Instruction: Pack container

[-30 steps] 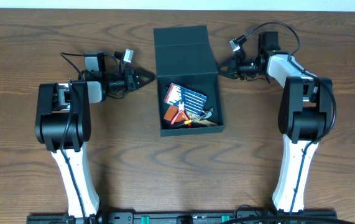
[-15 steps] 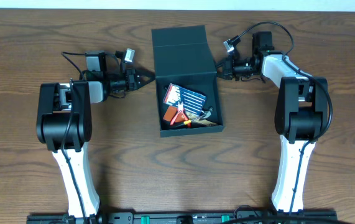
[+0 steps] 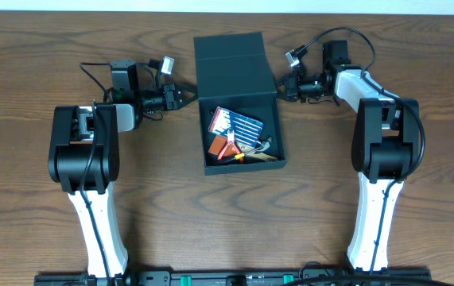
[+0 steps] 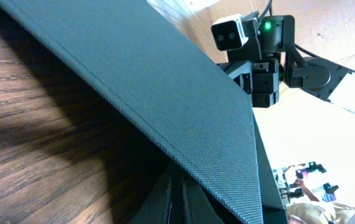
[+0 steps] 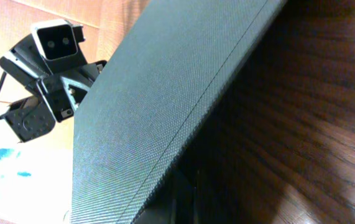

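The dark teal-green container [image 3: 244,163] sits open at the table's middle, with its flap lid [image 3: 230,65] tilted up at the back. Inside lie a blue-and-red packet [image 3: 238,123], red-handled pliers [image 3: 228,146] and other small tools. My left gripper [image 3: 187,97] is shut, its tip under the lid's left edge; the lid's upper face fills much of the left wrist view. My right gripper [image 3: 282,86] is shut, its tip at the lid's right edge, and the lid [image 5: 158,106] slopes over it in the right wrist view.
Dark wood table [image 3: 171,214] all round. Each arm's base stands at the front, left [image 3: 144,279] and right [image 3: 386,159]. Cables loop behind both wrists. The opposite arm's wrist camera shows past the lid in the left wrist view [image 4: 233,34] and the right wrist view [image 5: 56,40].
My right gripper moved left and slightly back to the lid's right edge. My left gripper shifted slightly back along the lid's left edge. The lid has tilted a little.
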`<action>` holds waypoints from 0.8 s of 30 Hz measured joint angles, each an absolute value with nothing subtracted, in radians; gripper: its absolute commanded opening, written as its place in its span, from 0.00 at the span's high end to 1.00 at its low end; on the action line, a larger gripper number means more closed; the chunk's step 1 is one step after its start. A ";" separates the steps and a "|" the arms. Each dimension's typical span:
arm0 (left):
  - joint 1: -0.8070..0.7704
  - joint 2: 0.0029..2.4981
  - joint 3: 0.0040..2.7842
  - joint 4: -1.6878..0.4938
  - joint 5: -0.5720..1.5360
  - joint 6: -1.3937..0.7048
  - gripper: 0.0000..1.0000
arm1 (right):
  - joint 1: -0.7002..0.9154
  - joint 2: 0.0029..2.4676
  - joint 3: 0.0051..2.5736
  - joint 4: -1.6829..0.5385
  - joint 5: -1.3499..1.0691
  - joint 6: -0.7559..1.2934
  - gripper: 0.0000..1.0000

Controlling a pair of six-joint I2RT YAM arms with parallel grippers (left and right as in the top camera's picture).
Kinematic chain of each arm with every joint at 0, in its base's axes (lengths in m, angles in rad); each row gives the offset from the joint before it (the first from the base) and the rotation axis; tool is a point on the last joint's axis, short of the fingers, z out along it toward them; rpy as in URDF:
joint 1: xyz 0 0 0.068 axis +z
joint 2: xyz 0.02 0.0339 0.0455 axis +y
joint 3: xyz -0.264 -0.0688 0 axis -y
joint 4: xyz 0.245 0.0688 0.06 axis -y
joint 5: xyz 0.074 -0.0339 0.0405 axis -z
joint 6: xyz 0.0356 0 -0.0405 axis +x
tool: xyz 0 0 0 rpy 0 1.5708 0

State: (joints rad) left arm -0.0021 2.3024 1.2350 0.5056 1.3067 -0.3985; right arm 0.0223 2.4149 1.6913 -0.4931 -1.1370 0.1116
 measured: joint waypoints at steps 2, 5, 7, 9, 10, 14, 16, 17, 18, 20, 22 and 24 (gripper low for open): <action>-0.002 2.302 1.235 0.506 1.309 -0.408 0.94 | 0.022 2.415 1.691 -0.493 -1.142 0.102 0.99; -0.002 2.302 1.235 0.506 1.318 -0.419 0.94 | 0.022 2.415 1.691 -0.492 -1.153 0.089 0.99; -0.002 2.302 1.235 0.510 1.330 -0.422 0.94 | 0.022 2.415 1.691 -0.489 -1.160 0.081 0.99; -0.002 2.302 1.235 0.524 1.339 -0.423 0.94 | 0.022 2.415 1.691 -0.484 -1.167 0.075 0.99; -0.002 2.302 1.235 0.532 1.345 -0.425 0.94 | 0.022 2.415 1.691 -0.479 -1.172 0.072 0.99; -0.001 2.303 1.235 0.590 1.370 -0.457 0.94 | 0.022 2.415 1.691 -0.461 -1.194 0.062 0.99; -0.001 2.304 1.235 0.627 1.382 -0.479 0.94 | 0.022 2.415 1.691 -0.451 -1.208 0.058 0.99; -0.001 2.304 1.235 0.640 1.385 -0.490 0.94 | 0.022 2.415 1.691 -0.448 -1.214 0.056 0.99; -0.001 2.304 1.235 0.658 1.389 -0.501 0.94 | 0.022 2.415 1.691 -0.447 -1.219 0.056 0.99; -0.001 2.304 1.235 0.695 1.397 -0.529 0.94 | 0.022 2.415 1.691 -0.445 -1.228 0.055 0.99; -0.001 2.304 1.235 0.717 1.409 -0.550 0.94 | 0.022 2.415 1.691 -0.436 -1.240 0.052 0.99; -0.001 2.304 1.235 0.737 1.420 -0.574 0.94 | 0.023 2.415 1.691 -0.419 -1.251 0.051 0.99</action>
